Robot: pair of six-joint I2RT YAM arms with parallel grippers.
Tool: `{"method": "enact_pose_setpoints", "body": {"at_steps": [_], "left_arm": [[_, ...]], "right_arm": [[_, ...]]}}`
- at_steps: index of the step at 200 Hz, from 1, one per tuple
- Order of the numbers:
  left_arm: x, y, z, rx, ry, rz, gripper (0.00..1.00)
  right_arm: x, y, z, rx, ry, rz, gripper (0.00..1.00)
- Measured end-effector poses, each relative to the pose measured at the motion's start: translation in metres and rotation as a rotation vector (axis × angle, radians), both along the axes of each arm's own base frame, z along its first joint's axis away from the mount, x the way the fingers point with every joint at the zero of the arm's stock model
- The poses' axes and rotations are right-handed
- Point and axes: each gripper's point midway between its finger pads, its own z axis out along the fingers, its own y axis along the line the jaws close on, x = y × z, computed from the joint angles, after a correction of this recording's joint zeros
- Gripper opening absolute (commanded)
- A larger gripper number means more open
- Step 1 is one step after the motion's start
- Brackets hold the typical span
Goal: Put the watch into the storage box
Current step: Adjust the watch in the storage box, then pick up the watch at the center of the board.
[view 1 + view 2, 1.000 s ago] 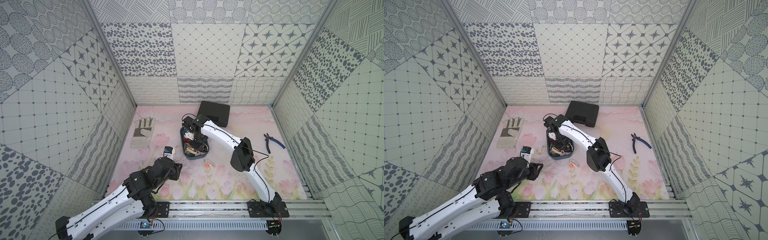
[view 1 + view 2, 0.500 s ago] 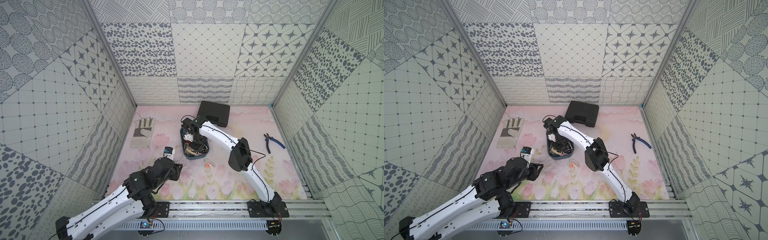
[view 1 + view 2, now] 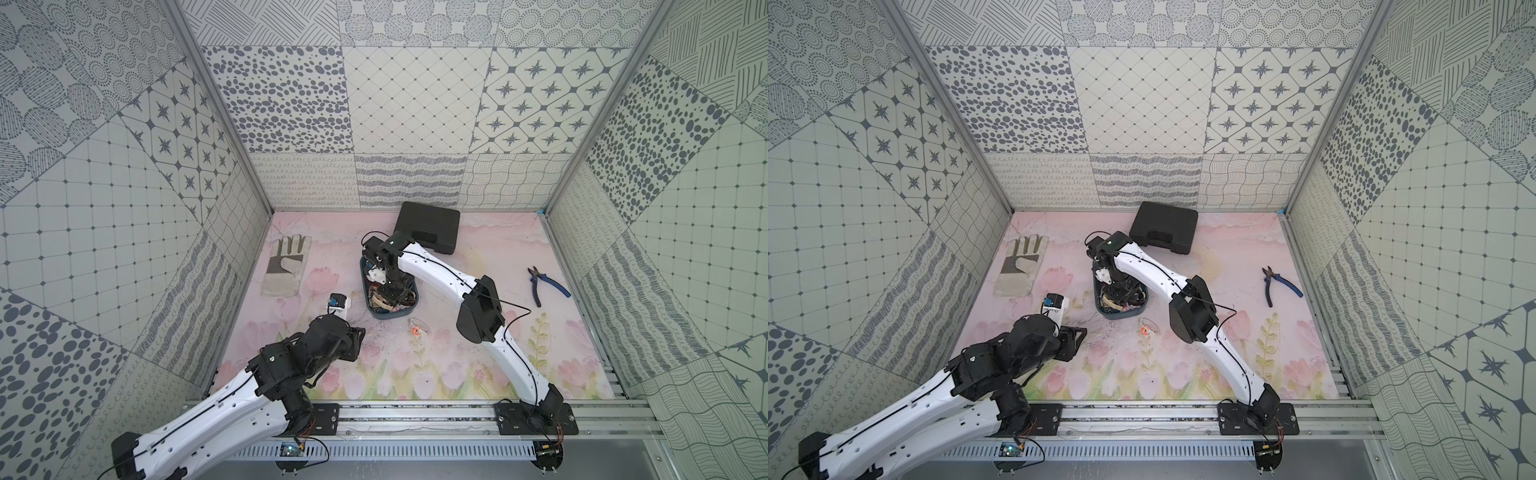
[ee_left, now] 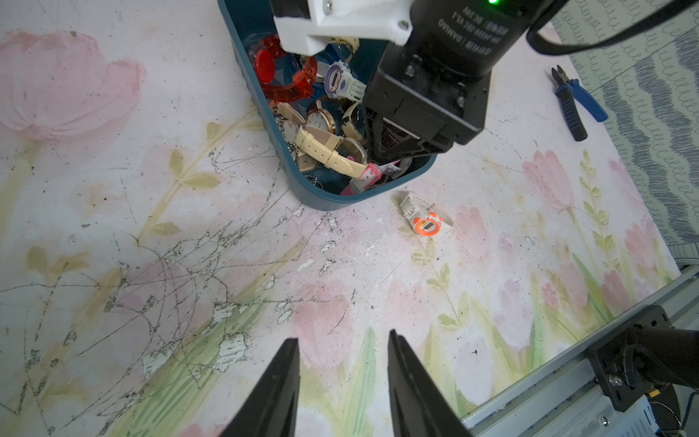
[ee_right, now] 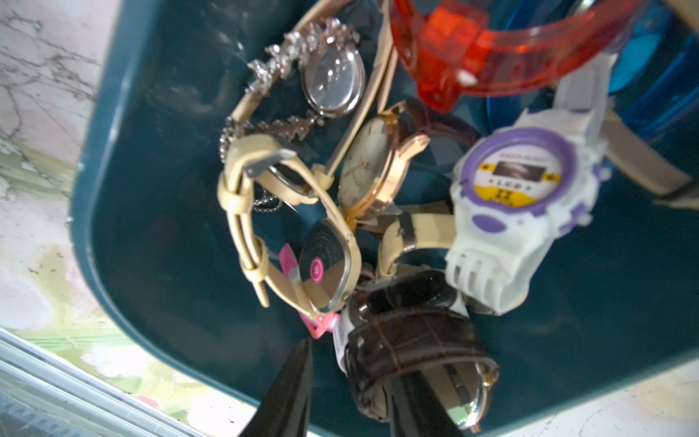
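Jaws of left gripper [image 4: 341,336] are seen part open, with nothing between them and nothing touched. It is held over bare mat [image 4: 189,265] at the near side.

Orange-and-white watch [image 4: 425,224] is found on the mat ahead of those jaws and well apart from them. It is outside the storage box [image 4: 329,200], just beside its near wall. Dial is turned up. Long axis is set oblique to that wall, with one white strap end pointed at the box.

Right gripper [image 5: 350,363] is lowered inside the box. Its jaws are parted to a moderate gap and box floor is seen between them, so nothing is clamped. Brown-strap watch [image 5: 412,340] is draped over one finger [image 5: 420,412] and touches it. Other finger [image 5: 291,389] is apart from it. Strap is curled in a loop, with the band laid crosswise to the fingers. Case is tilted beside the draped finger; which way the dial faces cannot be told.

Past it in the box a pile is seen: cream-strap watch [image 5: 242,212], gold-case watch [image 5: 372,166], purple-and-white digital watch [image 5: 518,196], red translucent watch [image 5: 491,49].

Farther back, glove [image 3: 286,266] and pliers [image 3: 544,286] are laid flat on the mat. Black case [image 3: 428,226] is set at the back wall.
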Motion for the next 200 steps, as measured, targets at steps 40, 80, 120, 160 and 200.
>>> {"method": "enact_pose_setpoints", "body": {"at_steps": [40,80,120,160,200], "left_arm": [[0.000,0.000,0.000,0.004,-0.001,-0.003,0.44],[0.000,-0.002,-0.003,0.018,0.005,-0.014,0.49],[0.001,-0.023,-0.014,0.064,0.069,-0.072,0.49],[-0.005,-0.074,-0.018,0.126,0.130,-0.226,0.49],[-0.016,-0.138,-0.023,0.216,0.146,-0.435,0.49]], "right_arm": [[-0.001,0.001,0.024,0.044,-0.043,0.001,0.42],[-0.005,-0.004,0.067,0.140,-0.109,-0.007,0.43],[-0.005,-0.046,0.094,0.250,-0.161,-0.128,0.45],[0.012,-0.154,0.079,0.354,-0.192,-0.477,0.45],[-0.003,-0.191,0.039,0.440,-0.143,-0.668,0.45]]}}
